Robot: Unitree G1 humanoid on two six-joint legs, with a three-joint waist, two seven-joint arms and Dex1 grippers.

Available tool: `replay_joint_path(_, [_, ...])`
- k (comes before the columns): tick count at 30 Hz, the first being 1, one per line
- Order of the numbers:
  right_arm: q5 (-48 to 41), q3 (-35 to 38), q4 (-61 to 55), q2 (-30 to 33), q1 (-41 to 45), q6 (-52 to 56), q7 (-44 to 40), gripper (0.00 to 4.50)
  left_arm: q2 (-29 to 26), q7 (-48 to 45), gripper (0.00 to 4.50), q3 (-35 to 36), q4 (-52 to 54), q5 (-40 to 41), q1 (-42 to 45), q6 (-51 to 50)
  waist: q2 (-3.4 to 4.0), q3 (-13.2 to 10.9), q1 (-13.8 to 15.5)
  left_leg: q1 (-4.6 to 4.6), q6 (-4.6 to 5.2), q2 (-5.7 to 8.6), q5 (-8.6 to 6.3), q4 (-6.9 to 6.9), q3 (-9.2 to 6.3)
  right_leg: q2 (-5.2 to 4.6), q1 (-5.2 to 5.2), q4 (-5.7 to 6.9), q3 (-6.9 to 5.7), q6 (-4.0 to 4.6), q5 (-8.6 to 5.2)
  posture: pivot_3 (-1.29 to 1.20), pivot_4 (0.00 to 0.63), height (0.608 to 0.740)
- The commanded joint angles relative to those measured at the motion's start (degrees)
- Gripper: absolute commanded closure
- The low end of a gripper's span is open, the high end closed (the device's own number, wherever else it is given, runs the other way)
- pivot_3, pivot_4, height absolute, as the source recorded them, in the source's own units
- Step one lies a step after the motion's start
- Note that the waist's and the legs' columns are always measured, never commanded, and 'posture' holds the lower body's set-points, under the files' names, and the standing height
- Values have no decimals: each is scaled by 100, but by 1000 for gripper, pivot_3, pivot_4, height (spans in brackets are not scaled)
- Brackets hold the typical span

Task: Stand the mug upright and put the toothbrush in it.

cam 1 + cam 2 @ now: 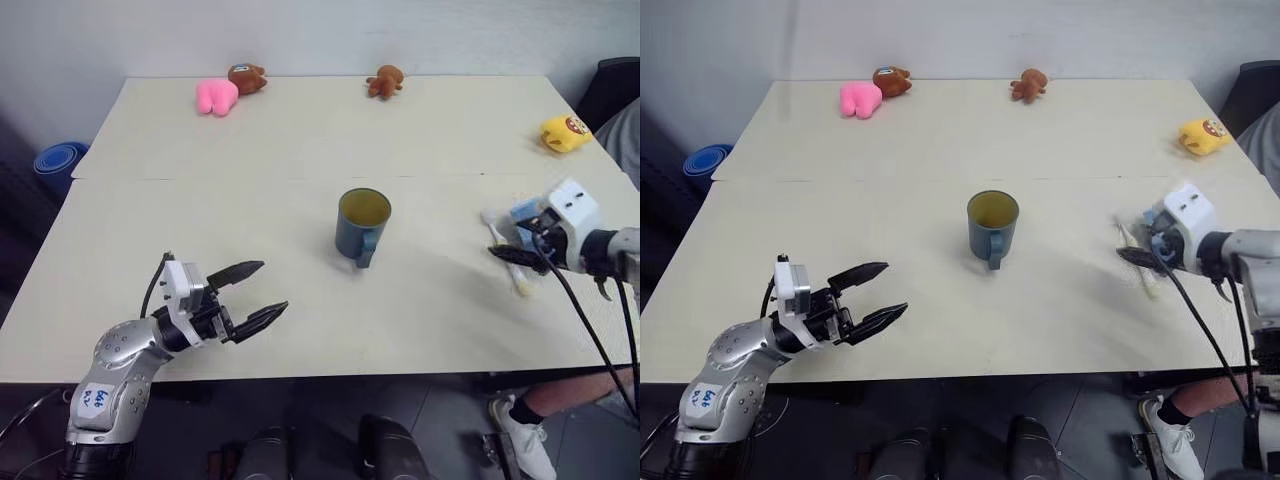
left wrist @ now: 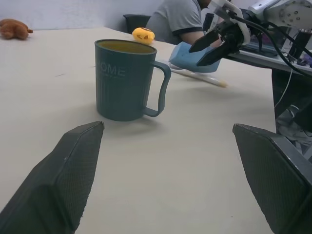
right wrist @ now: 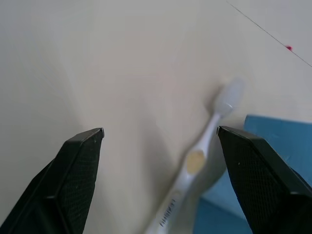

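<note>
Right gripper, jaws spread wide and empty, hangs over the slim white plastic toothbrush, whose long axis runs forward between them, nearer the right-hand jaw.

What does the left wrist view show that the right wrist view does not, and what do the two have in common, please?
Left wrist view alone: the upright mug, a seated person, a yellow toy, a brown toy and the open right gripper above the light blue block. Right wrist view alone: the toothbrush seen close, head and lettering, between that gripper's fingers. Shared: toothbrush, block and table.
</note>
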State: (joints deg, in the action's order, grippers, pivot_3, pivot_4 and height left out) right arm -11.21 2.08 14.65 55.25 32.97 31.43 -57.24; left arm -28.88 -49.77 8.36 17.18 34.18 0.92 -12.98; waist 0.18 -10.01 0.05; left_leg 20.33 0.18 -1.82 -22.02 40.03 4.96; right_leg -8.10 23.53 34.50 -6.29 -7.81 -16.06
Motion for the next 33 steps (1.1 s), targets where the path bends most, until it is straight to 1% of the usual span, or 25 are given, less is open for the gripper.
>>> replay_joint_path(1, [392,-320,550,-144,353,-18,196,638,16,16,0,43,195,4,-78,99,0,0,-3,0,0,0,0,0,1,0,0,-1,0,0,0,0,150,740])
replay_joint_path(6, [642,-528,1628,-303,917,-330,193,638,-44,18,0,111,229,38,-82,72,2,-1,-16,1,0,1,0,-2,4,0,2,-4,1,0,0,0,150,740])
replay_joint_path(10, [918,-723,2326,-260,1202,-566,85,638,-75,20,0,168,264,46,-147,79,2,-1,-21,1,0,1,0,-3,4,1,2,-4,0,0,0,0,150,740])
replay_joint_path(16, [1006,-628,2833,-231,1461,-706,35,638,-67,55,0,198,334,55,-248,83,3,-1,-26,1,0,1,0,-2,5,0,2,-3,0,0,0,0,150,740])
replay_joint_path(22, [1046,-815,3210,-415,1563,-287,-374,638,-77,26,0,158,282,60,-170,63,3,-1,-23,0,0,0,0,-1,3,0,0,-2,0,0,0,0,150,740])
replay_joint_path(25, [1156,-999,3381,-499,1655,-123,-627,1188,-105,-28,0,141,209,64,-67,53,3,-1,-29,0,0,-1,0,0,4,1,0,-2,0,0,0,0,150,740])
replay_joint_path(26, [1188,-1026,3458,-525,1700,-126,-658,1550,-112,-47,0,134,185,61,-34,52,3,-1,-32,-1,0,-1,0,0,4,1,0,-1,0,0,0,0,150,740])
replay_joint_path(27, [1211,-1047,3520,-539,1741,-152,-694,1746,-116,-63,0,126,173,61,-12,47,2,-1,-34,-2,0,-1,0,0,4,1,-1,-1,0,0,0,0,150,740])
replay_joint_path(28, [1228,-1058,3579,-552,1780,-150,-716,2095,-121,-83,0,119,164,61,3,43,2,-1,-36,-3,0,-1,0,0,3,1,-2,-1,0,0,0,0,150,740])
replay_joint_path(29, [1231,-1062,3636,-566,1817,-131,-765,2302,-130,-108,0,110,158,65,15,35,2,-1,-37,-3,0,-1,0,0,4,1,-2,0,0,0,0,0,150,740])
replay_joint_path(30, [1227,-1058,3685,-578,1851,-107,-841,2657,-145,-143,0,96,155,75,25,15,1,0,-37,-3,0,-1,0,0,4,1,-2,0,0,0,0,0,150,740])
replay_joint_path(31, [1213,-1049,3720,-586,1884,-46,-917,2863,-159,-173,0,87,152,81,31,-1,1,0,-37,-3,0,-1,0,0,3,1,-2,0,0,0,0,0,150,740])
replay_joint_path(32, [1210,-1044,3741,-583,1908,-29,-988,3234,-174,-211,0,77,152,103,36,-28,1,0,-37,-4,0,-1,0,0,3,1,-4,0,0,0,0,0,150,740])
replay_joint_path(33, [1167,-1018,3738,-578,1929,46,-1103,3450,-198,-259,0,65,161,136,34,-70,1,0,-38,-4,0,-1,0,0,3,1,-4,1,-1,0,0,0,150,740])
